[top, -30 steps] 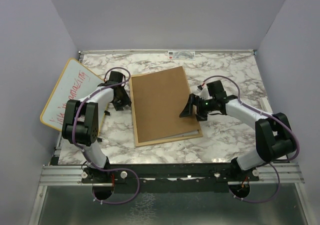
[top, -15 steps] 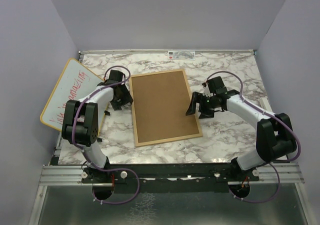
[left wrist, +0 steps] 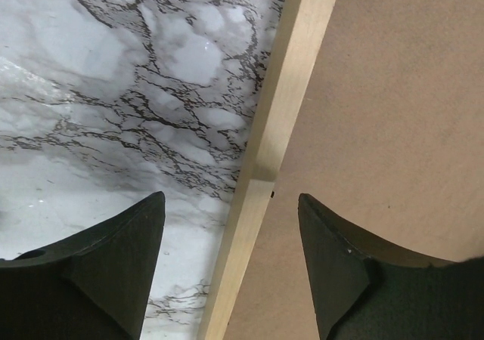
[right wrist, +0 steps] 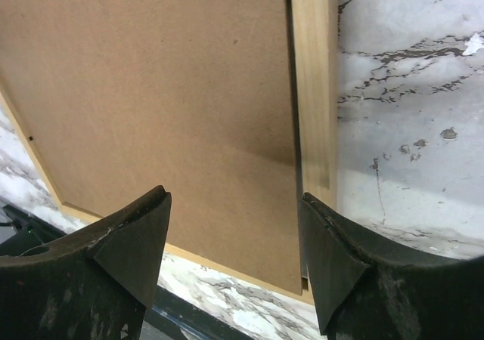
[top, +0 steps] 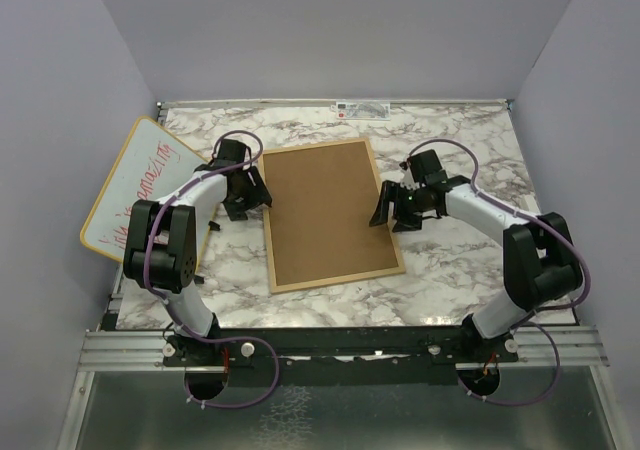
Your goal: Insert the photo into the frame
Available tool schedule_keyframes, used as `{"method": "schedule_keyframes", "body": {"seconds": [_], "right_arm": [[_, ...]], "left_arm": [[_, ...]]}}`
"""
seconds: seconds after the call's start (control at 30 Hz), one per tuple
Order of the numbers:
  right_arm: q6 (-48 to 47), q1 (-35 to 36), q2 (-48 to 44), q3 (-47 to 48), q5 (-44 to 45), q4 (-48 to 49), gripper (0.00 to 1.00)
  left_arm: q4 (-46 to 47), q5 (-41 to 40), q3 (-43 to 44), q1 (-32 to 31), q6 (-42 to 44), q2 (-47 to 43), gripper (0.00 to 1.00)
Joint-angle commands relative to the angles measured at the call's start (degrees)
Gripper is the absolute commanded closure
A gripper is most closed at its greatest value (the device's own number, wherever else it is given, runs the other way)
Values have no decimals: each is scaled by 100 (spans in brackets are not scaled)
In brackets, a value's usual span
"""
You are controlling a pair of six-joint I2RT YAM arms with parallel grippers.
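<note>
The frame (top: 336,279) lies face down in the middle of the marble table, with the brown backing board (top: 325,213) flat inside its light wood rails. The photo is hidden. My left gripper (top: 255,198) hovers open over the frame's left rail (left wrist: 281,121). One of its fingers is above the marble and the other above the board (left wrist: 393,113); it holds nothing. My right gripper (top: 385,210) stands open at the right rail (right wrist: 314,91), with the board (right wrist: 151,91) showing between its jaws. In the wrist views the left gripper (left wrist: 231,196) and right gripper (right wrist: 234,194) both gape wide.
A round-cornered whiteboard (top: 130,185) with red handwriting leans at the table's left edge, just beyond my left arm. A small label strip (top: 360,108) sits at the back rim. Grey walls enclose the table on three sides.
The backing board, tilted across the frame a second ago, now lies flat inside it. My right gripper turned a little at the right rail. My left gripper's jaws opened wider.
</note>
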Motion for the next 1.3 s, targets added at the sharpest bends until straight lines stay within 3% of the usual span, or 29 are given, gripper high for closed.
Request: {"method": "schedule_keyframes", "body": {"seconds": [0.0, 0.27, 0.57, 0.83, 1.0, 1.13, 1.27], "right_arm": [[123, 12, 193, 28, 286, 65, 28], [167, 12, 556, -28, 8, 504, 29], [109, 14, 455, -93, -667, 1359, 49], [104, 13, 162, -427, -899, 2311, 50], [83, 12, 281, -517, -564, 2368, 51], [159, 13, 219, -451, 287, 1821, 48], [193, 12, 238, -386, 586, 1495, 46]], "left_arm": [[121, 333, -144, 14, 7, -29, 28], [210, 626, -221, 14, -2, 93, 29], [469, 1230, -349, -27, -63, 201, 38], [500, 1178, -453, -30, -31, 194, 39], [500, 1031, -482, -28, -44, 154, 39], [468, 864, -435, -30, -46, 120, 35], [451, 830, -420, -30, -42, 143, 33]]}}
